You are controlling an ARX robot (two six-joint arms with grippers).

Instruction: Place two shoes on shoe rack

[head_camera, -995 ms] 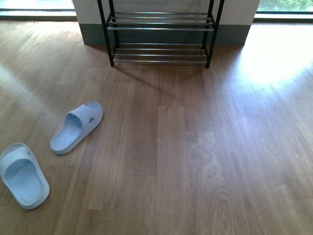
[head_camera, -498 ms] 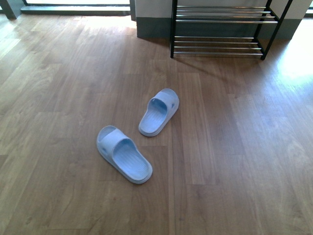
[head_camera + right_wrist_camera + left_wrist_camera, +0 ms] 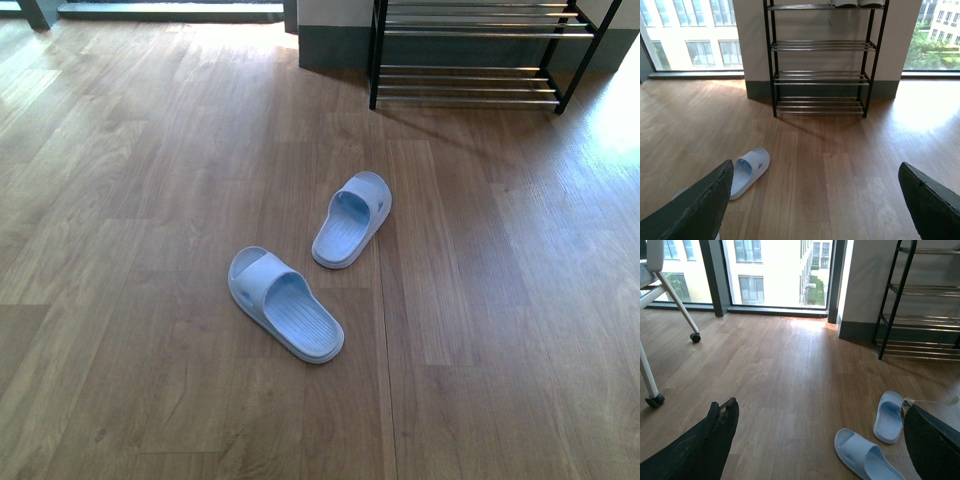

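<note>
Front view showed neither arm. Read from left to right, it held open wooden floor (image 3: 150, 200), then the nearer pale blue slide sandal (image 3: 285, 305), then the farther slide sandal (image 3: 352, 220) close beside it but not touching, and last the shoe rack (image 3: 465, 98) well apart at the upper right. Both sandals lay sole-down on the floor at different angles, and neither was on a tier.

In the left wrist view the left end effector (image 3: 817, 407) was spread wide and held nothing. A chair castor (image 3: 655, 400) stood off to one side, and both sandals lay near the other finger.

In the right wrist view the right end effector (image 3: 815, 165) was likewise wide open and empty. One sandal showed by one of its fingers, and the rack was straight ahead.

The likeliest trouble was a finger meeting the smooth floor or the sandal's edge and pushing the light sandal away instead of closing on it. Because the two sandals pointed different ways, one approach angle would probably suit only one of them.

A grip on the strap alone might let the sandal hang and swing, then catch on the frame. The tiers were spaced bars, so a sandal set down crooked or too near the edge could tip between them or slide off.
</note>
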